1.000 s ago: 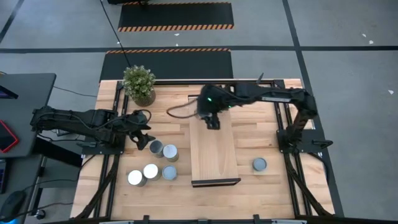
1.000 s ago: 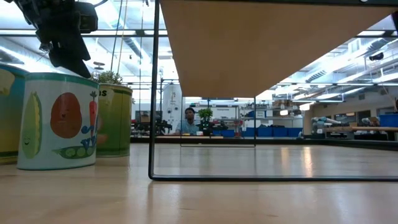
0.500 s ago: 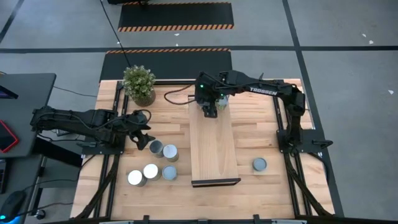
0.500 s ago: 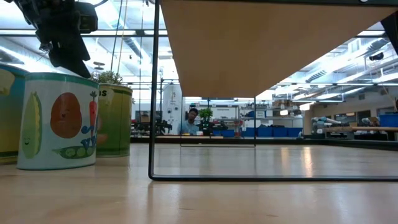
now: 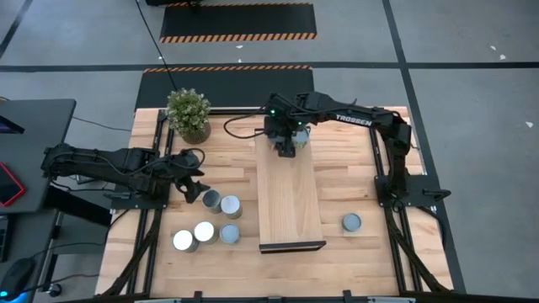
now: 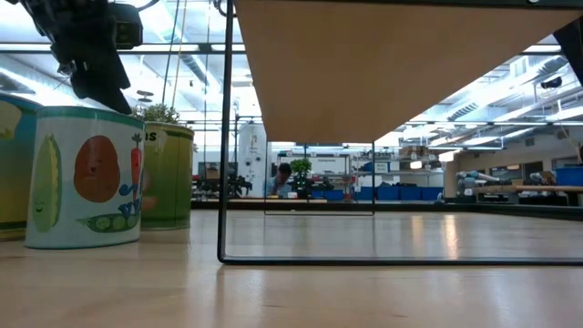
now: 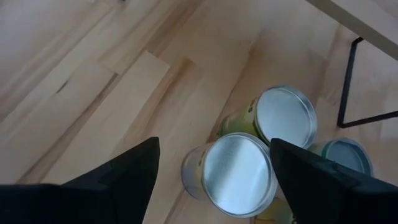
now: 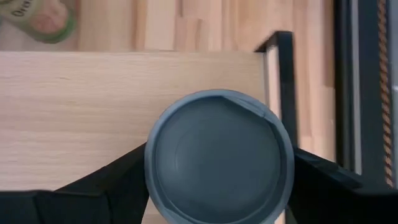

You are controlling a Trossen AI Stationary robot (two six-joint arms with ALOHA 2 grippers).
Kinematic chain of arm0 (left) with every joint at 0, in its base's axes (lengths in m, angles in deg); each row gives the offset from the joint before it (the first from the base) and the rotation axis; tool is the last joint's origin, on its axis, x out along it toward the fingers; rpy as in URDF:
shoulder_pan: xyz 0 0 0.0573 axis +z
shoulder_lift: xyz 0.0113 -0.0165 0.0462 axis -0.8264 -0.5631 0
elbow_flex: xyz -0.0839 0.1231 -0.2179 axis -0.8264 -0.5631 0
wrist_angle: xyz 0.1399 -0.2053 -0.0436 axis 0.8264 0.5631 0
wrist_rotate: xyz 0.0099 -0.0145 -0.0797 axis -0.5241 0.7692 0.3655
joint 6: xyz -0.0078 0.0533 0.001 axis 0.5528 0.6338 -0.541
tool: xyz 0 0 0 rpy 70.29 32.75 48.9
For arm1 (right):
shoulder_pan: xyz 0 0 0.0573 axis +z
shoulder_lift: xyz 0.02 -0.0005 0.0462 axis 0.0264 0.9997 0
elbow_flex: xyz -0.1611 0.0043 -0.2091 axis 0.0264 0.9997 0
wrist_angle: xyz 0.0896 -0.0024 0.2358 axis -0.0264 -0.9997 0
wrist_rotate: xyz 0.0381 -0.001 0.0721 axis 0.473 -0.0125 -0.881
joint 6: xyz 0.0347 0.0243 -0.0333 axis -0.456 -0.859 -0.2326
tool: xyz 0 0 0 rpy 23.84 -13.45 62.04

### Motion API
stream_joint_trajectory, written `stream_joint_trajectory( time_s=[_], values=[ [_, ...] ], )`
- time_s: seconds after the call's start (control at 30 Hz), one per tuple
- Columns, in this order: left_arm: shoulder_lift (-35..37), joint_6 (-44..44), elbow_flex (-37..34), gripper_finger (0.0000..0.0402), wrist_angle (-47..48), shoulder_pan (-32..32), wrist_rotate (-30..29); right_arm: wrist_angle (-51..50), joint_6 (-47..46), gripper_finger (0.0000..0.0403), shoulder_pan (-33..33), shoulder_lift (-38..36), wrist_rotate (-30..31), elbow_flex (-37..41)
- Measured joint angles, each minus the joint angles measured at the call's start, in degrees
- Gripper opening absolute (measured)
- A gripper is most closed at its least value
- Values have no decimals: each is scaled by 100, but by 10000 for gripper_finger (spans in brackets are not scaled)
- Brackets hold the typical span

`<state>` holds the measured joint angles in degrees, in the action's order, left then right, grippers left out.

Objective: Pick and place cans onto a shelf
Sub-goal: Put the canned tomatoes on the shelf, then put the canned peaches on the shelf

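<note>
Right gripper [image 5: 286, 148] is holding a short cylindrical metal can with a grey-blue round top [image 8: 219, 157], fingers closed on its sides, over the far end of the long light-wood shelf with the dark front edge [image 5: 290, 202]. In the right wrist view the can is sitting between my two dark fingers [image 8: 93, 186], with shelf board under it and a corner of the black wire frame just beside it.

Change noted: a second ago this arm was swinging in above the shelf's far half; half a second ago it reached the far end, and now it is barely shifting. I am reading that as transport finished and placement starting. Cannot tell whether the can's base is touching the board yet.

Left gripper [image 5: 190, 183] is hovering with its fingers spread apart, unchanged over the last second, directly above the cluster of silvery-topped tins on the plank tabletop [image 5: 345, 181]. The left wrist view shows one shiny lid [image 7: 239, 173] between my fingers, another tin [image 7: 285, 116] touching it just beyond.

Tally from above: five tins in the left cluster [image 5: 205, 230], one lone tin [image 5: 351, 222] to the right of the shelf, one in my right grip. Shelf otherwise bare, so the task is early.

Potted green plant [image 5: 189, 114] is standing near the far left corner, clear of both arms.

Next, as I judge it: lower, release, withdraw straight up without nudging the can towards the frame edge.
</note>
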<state>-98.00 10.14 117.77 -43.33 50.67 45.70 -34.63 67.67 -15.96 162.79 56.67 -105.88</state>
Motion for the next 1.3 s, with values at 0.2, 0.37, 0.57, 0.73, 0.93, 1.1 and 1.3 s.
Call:
stream_joint_trajectory(
  time_s=[0.2,0.37,0.57,0.73,0.93,1.1,1.3],
  values=[
    [-1,-2,0,309,0,0,41,11,39,360,2,18,7,9],
    [0,-2,0,309,0,0,107,-162,41,382,4,6,276,9],
    [-1,-2,0,309,-4,0,230,-314,-121,387,88,3,448,-351],
    [-2,4,0,309,-6,0,495,-617,-194,387,222,3,761,-953],
    [-250,469,-4,309,154,-9,909,-744,-514,387,638,-8,998,-1427],
    [-468,640,-2,312,393,-4,1651,-948,-524,383,1116,-18,1408,-1478],
    [-572,1068,-57,313,1310,-171,1672,-1081,-650,373,1595,-77,1796,-1478]
  ],
)
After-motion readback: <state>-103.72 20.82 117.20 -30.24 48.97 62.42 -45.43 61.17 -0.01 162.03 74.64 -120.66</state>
